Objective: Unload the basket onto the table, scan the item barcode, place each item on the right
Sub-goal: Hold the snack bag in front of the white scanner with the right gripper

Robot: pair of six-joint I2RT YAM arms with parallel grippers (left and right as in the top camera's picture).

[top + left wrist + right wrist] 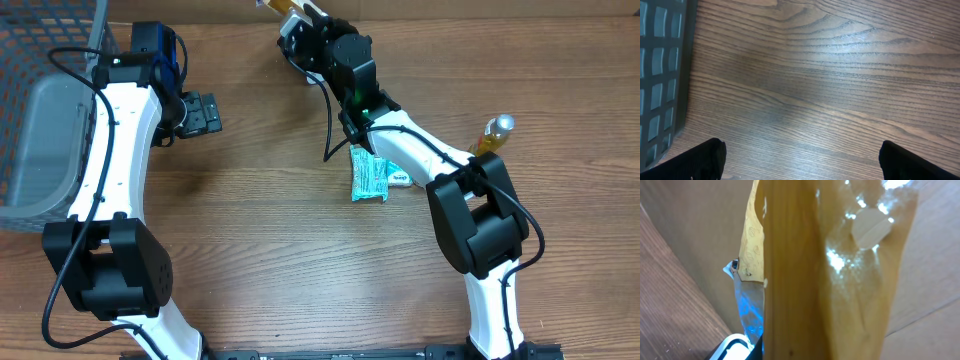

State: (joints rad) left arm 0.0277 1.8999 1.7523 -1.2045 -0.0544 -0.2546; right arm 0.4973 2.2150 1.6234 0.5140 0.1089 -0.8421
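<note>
The item is a yellow-brown packet in shiny wrap (840, 280). It fills the right wrist view and hides that gripper's fingers. From overhead, my right gripper (300, 14) is stretched to the table's far edge, shut on the yellow packet (285, 6), which pokes out at the frame's top. Beside the packet, low on the left of the wrist view, there is blue-lit clear plastic (751, 312) and a white and black object (730, 350). My left gripper (200, 112) hovers over bare wood at the left, open and holding nothing; its dark fingertips (705, 160) stand wide apart.
A grey mesh basket (40, 110) stands at the left edge, its wall (660, 75) close to my left gripper. A teal packet (367, 176) and a white packet (398, 175) lie mid-table under the right arm. A small bottle with yellow liquid (494, 136) stands at the right.
</note>
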